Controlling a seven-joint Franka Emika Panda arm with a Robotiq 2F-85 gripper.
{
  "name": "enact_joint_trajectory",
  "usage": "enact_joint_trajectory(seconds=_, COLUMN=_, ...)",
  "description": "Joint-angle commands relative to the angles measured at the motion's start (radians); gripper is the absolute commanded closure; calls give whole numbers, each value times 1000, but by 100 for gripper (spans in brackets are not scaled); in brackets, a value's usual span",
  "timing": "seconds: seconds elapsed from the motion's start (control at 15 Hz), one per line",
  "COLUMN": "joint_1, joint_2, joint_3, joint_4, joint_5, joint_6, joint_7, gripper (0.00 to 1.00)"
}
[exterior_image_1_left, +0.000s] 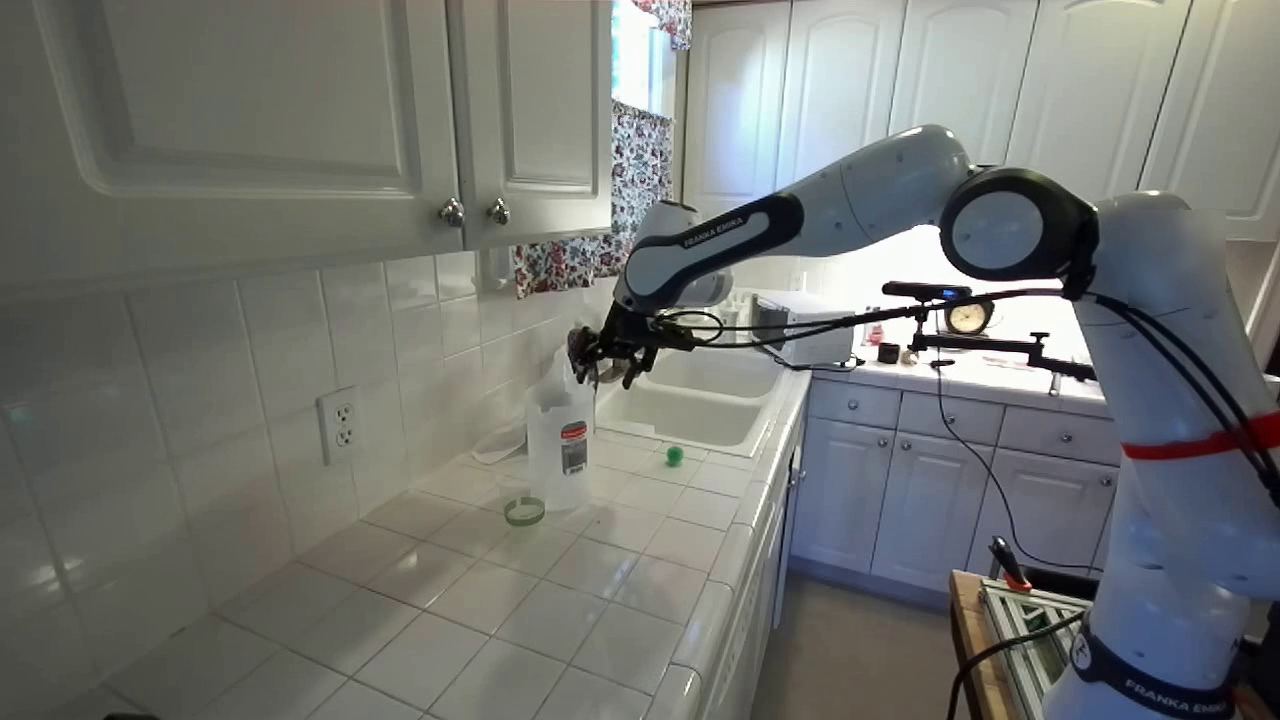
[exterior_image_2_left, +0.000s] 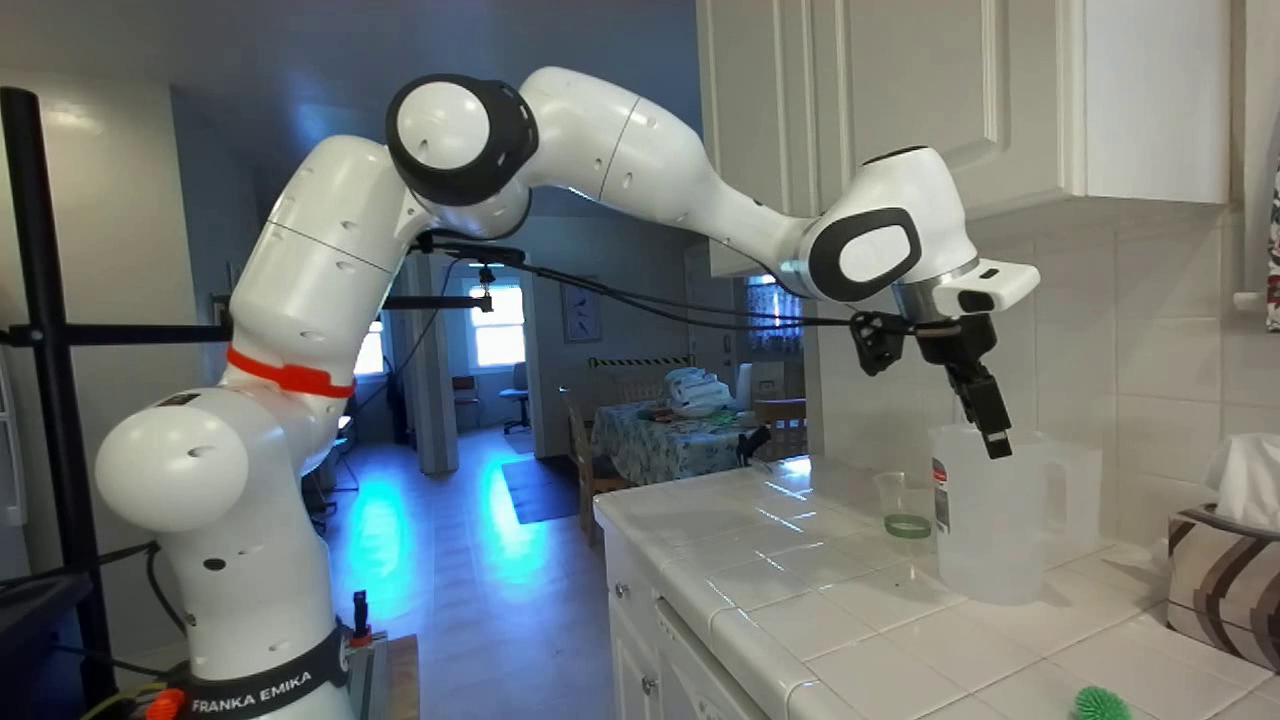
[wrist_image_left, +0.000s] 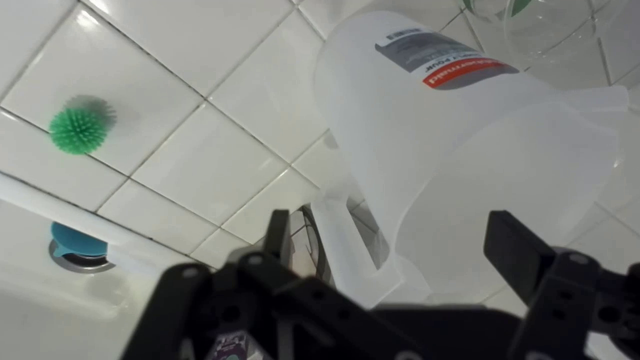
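The pitcher (wrist_image_left: 430, 135) is milky white, the ball (wrist_image_left: 78, 131) green.

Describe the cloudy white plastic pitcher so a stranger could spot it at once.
Start at the white tiled counter beside the white double sink. On it, close to the slender black fingers, stands this tall pitcher. A side handle and a red and grey label set it apart from the clear cup with green near its base and the green spiky ball.

One translucent plastic pitcher (exterior_image_2_left: 988, 530), one spiky green ball (wrist_image_left: 77, 130), one clear green-ringed cup (exterior_image_2_left: 906, 522) and one brown-patterned tissue box (exterior_image_2_left: 1225, 580) are counted. Two white sink basins (exterior_image_1_left: 690, 416) are seen.
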Motion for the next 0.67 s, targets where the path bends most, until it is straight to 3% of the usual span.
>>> enact_joint_trajectory(seconds=0.0, joint_1=11, joint_2=79, joint_3=-8, joint_4=103, joint_5=3, joint_6=-32, joint_7=35, gripper=0)
enact_joint_trajectory(seconds=0.27, joint_1=21, joint_2=121, joint_3=-9, joint_4=145, joint_5=-1, joint_6=-39, joint_7=54, gripper=0)
enact_joint_trajectory(seconds=0.33, joint_1=24, joint_2=130, joint_3=-9, joint_4=154, joint_5=-3, joint_6=-41, joint_7=58, gripper=10)
enact_joint_trajectory(seconds=0.4, joint_1=25, joint_2=136, joint_3=-9, joint_4=161, joint_5=-4, joint_6=-41, joint_7=61, gripper=27)
enact_joint_trajectory(seconds=0.6, joint_1=30, joint_2=155, joint_3=-11, joint_4=187, joint_5=-7, joint_6=-45, joint_7=69, gripper=51)
